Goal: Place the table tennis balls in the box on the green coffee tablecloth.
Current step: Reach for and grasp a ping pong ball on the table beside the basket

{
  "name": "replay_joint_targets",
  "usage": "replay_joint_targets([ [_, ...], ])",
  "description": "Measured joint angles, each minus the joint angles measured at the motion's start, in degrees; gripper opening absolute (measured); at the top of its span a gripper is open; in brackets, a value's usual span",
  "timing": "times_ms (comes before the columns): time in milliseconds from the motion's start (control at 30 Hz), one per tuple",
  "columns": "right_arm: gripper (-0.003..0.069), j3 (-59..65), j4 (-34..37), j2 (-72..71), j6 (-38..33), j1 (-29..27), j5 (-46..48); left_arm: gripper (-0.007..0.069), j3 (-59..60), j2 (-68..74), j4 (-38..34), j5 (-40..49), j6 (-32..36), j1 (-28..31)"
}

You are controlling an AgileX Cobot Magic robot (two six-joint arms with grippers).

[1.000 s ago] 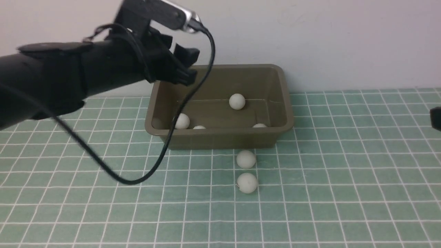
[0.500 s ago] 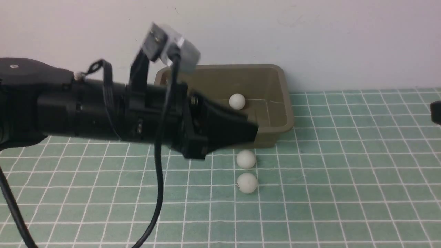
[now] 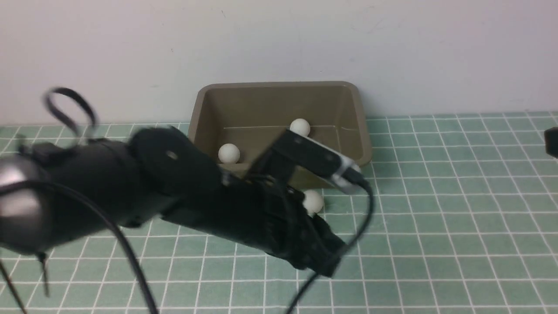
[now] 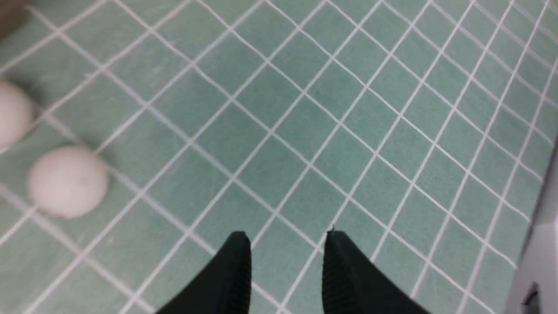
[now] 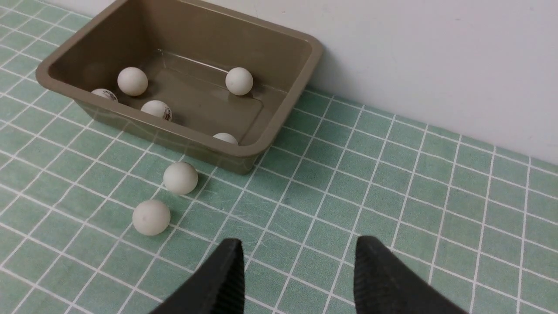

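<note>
Hovering low over the cloth (image 4: 348, 131), the left hand (image 4: 285, 244) is partly open and empty, with two balls (image 4: 67, 181) lying just before the box (image 3: 270, 104). Partly open, it could knock them rolling away.

No words or numbers can be read. Small dark marks are seen on two table tennis balls (image 5: 156, 109) in the box (image 5: 279, 126) — the print is too tiny to be made out.

The left arm (image 3: 196, 205) slants from near left down toward centre, left hand (image 4: 287, 237) low, partly open and empty; right hand (image 5: 301, 246) sits at the right, likewise partly open, empty.
</note>
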Motion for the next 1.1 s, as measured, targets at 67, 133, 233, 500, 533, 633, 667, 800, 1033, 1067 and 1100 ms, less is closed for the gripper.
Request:
replay_joint_targets([
  [67,0.0325,0.0,0.05,0.0,0.0,0.0,0.3,0.0216,0.0,1.6,0.14,-3.83,-1.25,-1.96],
  [133,0.0325,0.0,0.05,0.0,0.0,0.0,0.93,0.0216,0.0,2.92,0.14,-6.61,-2.45,-2.87],
  [233,0.0325,0.0,0.05,0.0,0.0,0.0,1.68,0.0216,0.0,5.05,0.09,-10.38,-4.32,-3.13],
  [500,0.0325,0.0,0.09,0.0,0.0,0.0,2.42,0.0227,0.0,11.48,-0.48,-23.33,-3.53,-2.83],
  [533,0.0325,0.0,0.16,0.0,0.0,0.0,2.42,0.0238,0.0,12.19,-0.57,-24.7,-2.88,-2.83],
  [633,0.0325,0.0,0.27,0.0,0.0,0.0,2.46,0.0291,0.0,14.16,-0.72,-27.54,-0.19,-2.83],
  [667,0.0325,0.0,0.27,0.0,0.0,0.0,2.46,0.0314,0.0,14.78,-0.79,-28.4,0.86,-2.83],
  [800,0.0325,0.0,0.8,0.0,0.0,0.0,3.0,0.0421,0.0,17.09,-1.18,-33.38,3.6,-2.83],
  [1033,0.0325,0.0,1.19,0.0,0.0,0.0,4.48,0.0461,0.0,17.39,-2.0,-36.39,4.01,-2.83],
  [1067,0.0325,0.0,1.19,0.0,0.0,0.0,4.55,0.0461,0.0,17.43,-2.18,-35.91,4.01,-2.83],
  [1100,0.0325,0.0,1.19,0.0,0.0,0.0,4.55,0.0461,0.0,17.43,-2.34,-35.57,4.01,-2.83],
])
